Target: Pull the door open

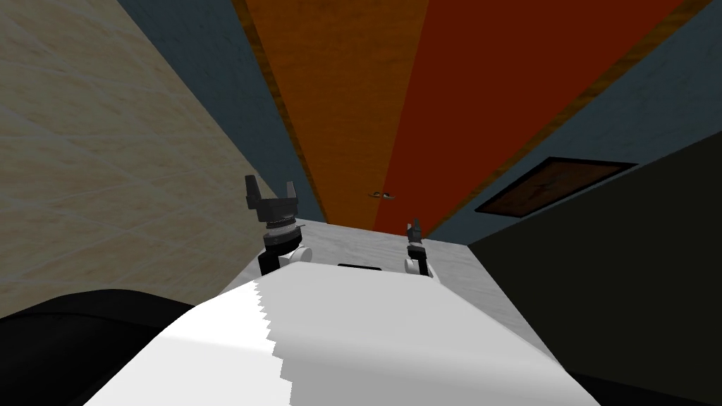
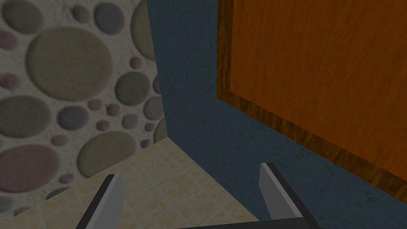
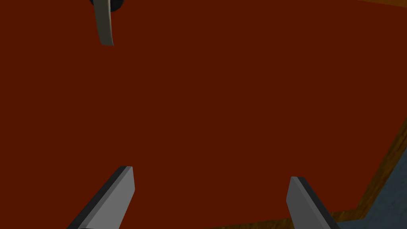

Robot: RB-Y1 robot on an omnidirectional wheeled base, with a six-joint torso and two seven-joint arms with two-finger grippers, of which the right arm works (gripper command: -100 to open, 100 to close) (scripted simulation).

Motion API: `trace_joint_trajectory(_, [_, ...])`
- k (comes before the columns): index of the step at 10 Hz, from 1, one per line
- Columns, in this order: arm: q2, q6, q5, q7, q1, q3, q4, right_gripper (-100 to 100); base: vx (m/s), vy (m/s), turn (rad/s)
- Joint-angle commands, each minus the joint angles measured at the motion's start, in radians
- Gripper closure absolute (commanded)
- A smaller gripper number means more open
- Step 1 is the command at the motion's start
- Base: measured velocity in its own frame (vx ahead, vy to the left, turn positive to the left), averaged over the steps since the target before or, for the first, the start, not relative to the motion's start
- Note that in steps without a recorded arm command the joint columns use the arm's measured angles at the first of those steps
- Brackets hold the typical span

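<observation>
A double door stands ahead: an orange leaf (image 1: 338, 91) on the left and a dark red leaf (image 1: 508, 84) on the right, with small lever handles (image 1: 381, 194) where they meet. My right gripper (image 1: 414, 227) is open and points at the red leaf (image 3: 222, 103); its fingers (image 3: 119, 195) hold nothing. A pale lever handle (image 3: 104, 22) hangs well beyond them, off toward one finger's side. My left gripper (image 1: 270, 192) is open too, raised near the left wall, facing the blue wall (image 2: 190, 119) beside the orange leaf (image 2: 318, 71).
A wooden frame (image 2: 294, 131) borders the doors, set in a blue wall. A beige tiled wall (image 1: 92, 162) runs close on my left. A dark picture frame (image 1: 553, 185) hangs right of the doors, with a dark wall (image 1: 634, 268) nearer. Pale floor (image 1: 366, 243) lies ahead.
</observation>
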Motion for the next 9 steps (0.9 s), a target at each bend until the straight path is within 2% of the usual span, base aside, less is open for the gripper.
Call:
trace_joint_trajectory(1, [-0.003, -0.001, -0.006, -0.003, -0.013, -0.003, 0.038, -100, 0.122, 0.020, 0.091])
trace_joint_trajectory(5, [-0.011, -0.010, -0.021, -0.008, -0.048, -0.011, 0.139, -100, 0.119, 0.014, 0.080])
trace_joint_trajectory(6, [-0.011, -0.010, -0.021, -0.008, -0.048, -0.011, 0.139, -100, 0.061, 0.001, 0.018])
trace_joint_trajectory(9, [-0.016, -0.016, -0.031, -0.012, -0.072, -0.017, 0.209, -100, 0.079, 0.011, 0.066])
